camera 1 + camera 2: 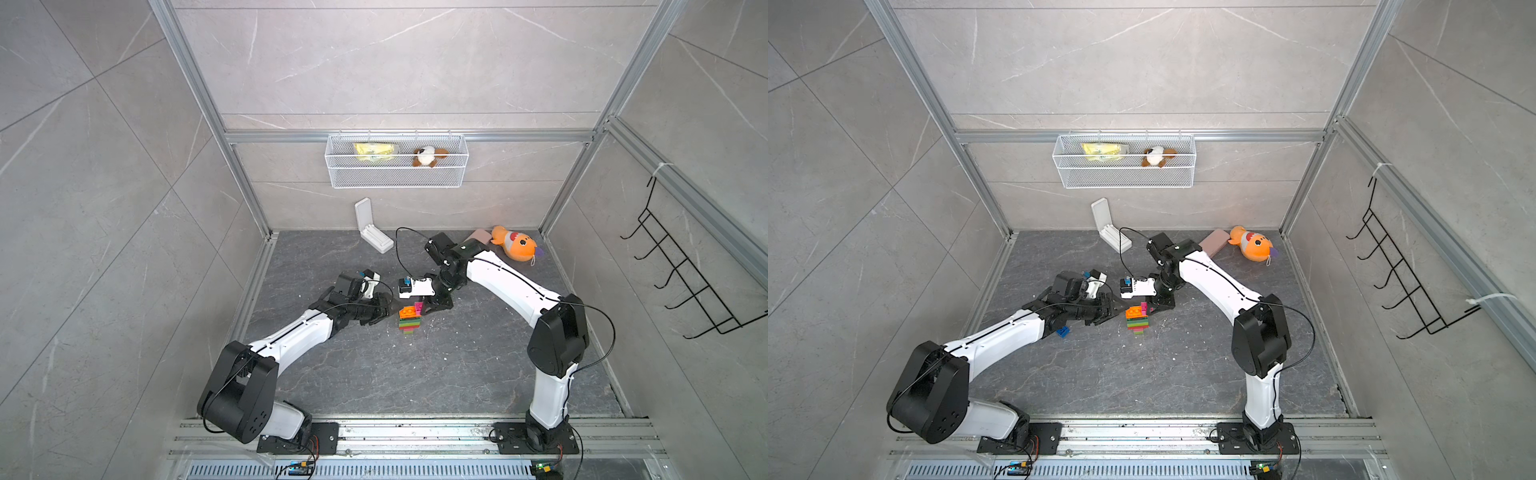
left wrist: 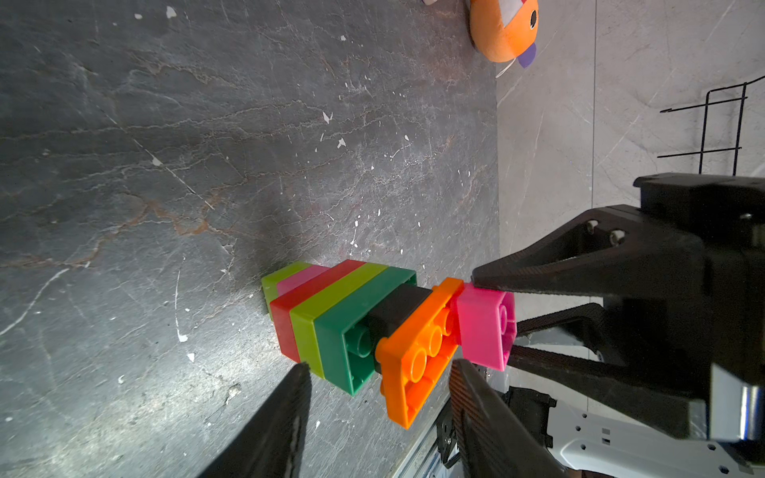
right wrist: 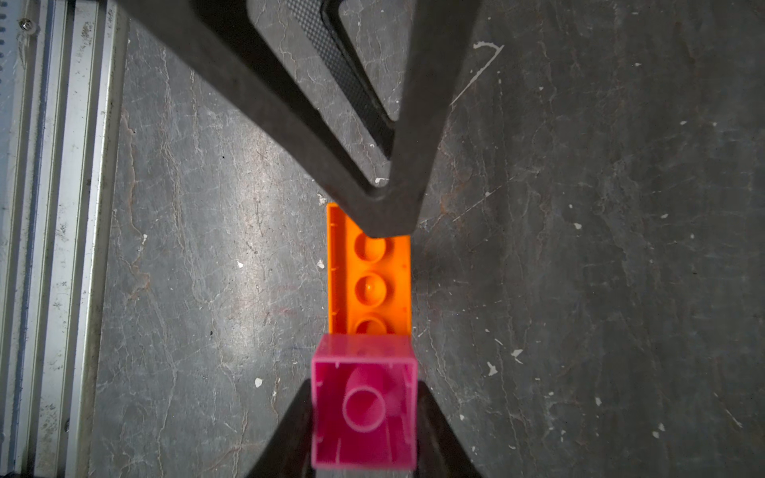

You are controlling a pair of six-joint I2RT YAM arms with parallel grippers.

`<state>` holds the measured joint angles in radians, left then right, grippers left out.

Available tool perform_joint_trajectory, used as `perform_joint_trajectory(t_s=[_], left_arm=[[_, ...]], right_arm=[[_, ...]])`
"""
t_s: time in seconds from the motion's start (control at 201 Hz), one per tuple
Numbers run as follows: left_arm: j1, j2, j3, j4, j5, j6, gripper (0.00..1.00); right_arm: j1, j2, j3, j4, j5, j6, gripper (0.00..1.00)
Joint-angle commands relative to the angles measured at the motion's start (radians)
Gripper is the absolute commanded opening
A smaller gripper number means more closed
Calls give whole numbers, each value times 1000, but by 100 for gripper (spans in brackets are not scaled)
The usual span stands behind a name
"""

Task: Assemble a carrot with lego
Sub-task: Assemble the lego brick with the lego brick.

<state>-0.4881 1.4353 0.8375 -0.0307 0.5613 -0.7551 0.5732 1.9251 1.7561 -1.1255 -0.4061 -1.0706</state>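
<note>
Over the dark veined stone floor (image 1: 457,374), the carrot (image 1: 409,321) stood on its lime tip, glossy studded bricks widening to an orange brick (image 2: 418,360) on top. My left gripper (image 1: 383,311) had its jaws apart, just beside that top. My right gripper (image 1: 424,308) was clamped on a square pink brick (image 2: 486,327) touching it.

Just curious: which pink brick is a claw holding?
The square pink brick beside the orange brick, clamped by the right gripper; the other pink brick sits near the lime tip.
</note>
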Motion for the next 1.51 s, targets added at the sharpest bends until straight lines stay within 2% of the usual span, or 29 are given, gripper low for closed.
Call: perform_joint_trajectory(t_s=[0.0,1.503], left_arm=[[6,4,20,-14,34,22,58],[5,11,-47,39,25,0,57]], right_arm=[[7,26,24,-19,9,-9,16],[14,-15,-57,5,44,92,16]])
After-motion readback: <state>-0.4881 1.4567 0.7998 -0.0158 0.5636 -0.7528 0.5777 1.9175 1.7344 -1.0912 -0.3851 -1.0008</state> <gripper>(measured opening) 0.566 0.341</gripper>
